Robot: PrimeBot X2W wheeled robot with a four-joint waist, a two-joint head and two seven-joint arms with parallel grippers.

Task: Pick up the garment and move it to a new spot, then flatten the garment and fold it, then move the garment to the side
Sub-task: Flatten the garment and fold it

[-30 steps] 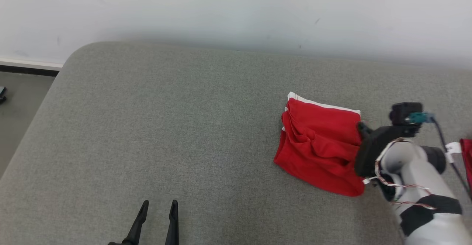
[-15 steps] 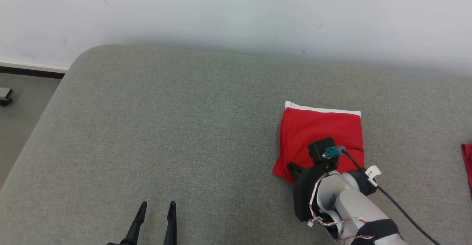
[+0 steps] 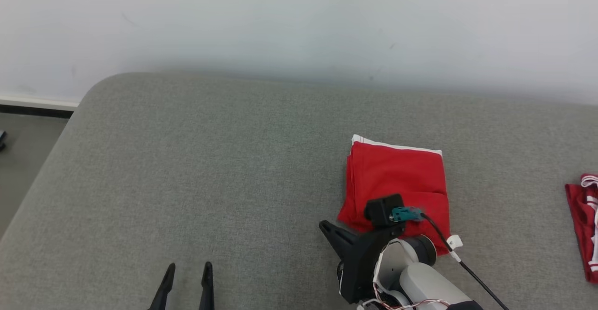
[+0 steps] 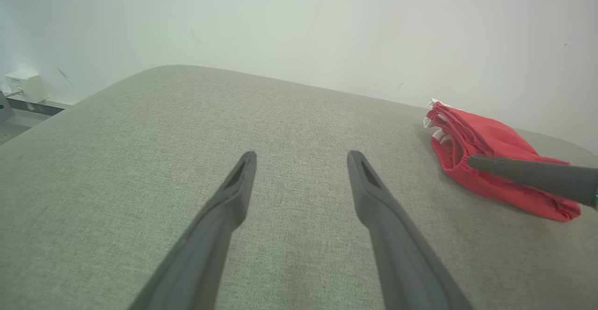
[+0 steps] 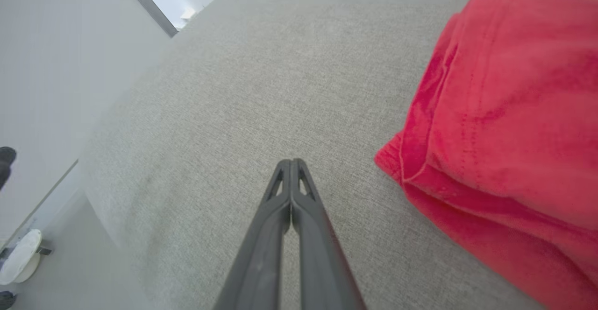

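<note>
A red garment [image 3: 397, 181] with a white band along its far edge lies folded on the grey cushion [image 3: 210, 170], right of centre. It also lies at the right in the left wrist view [image 4: 490, 160] and in the right wrist view [image 5: 504, 128]. My right gripper [image 3: 327, 228] is shut and holds nothing; its tips [image 5: 290, 163] point left over bare cushion just off the garment's near left corner. My left gripper [image 3: 187, 272] stands open at the bottom left, with only grey fabric between its fingers [image 4: 301, 156].
A second red and white cloth [image 3: 584, 226] lies at the right edge of the cushion. A pale wall [image 3: 299, 20] runs behind the cushion. The floor [image 3: 23, 146] drops off past the cushion's rounded left end.
My right arm has swung from the garment's right side down to its near left corner, leaving the garment flatter. The camera has also shifted a little.
</note>
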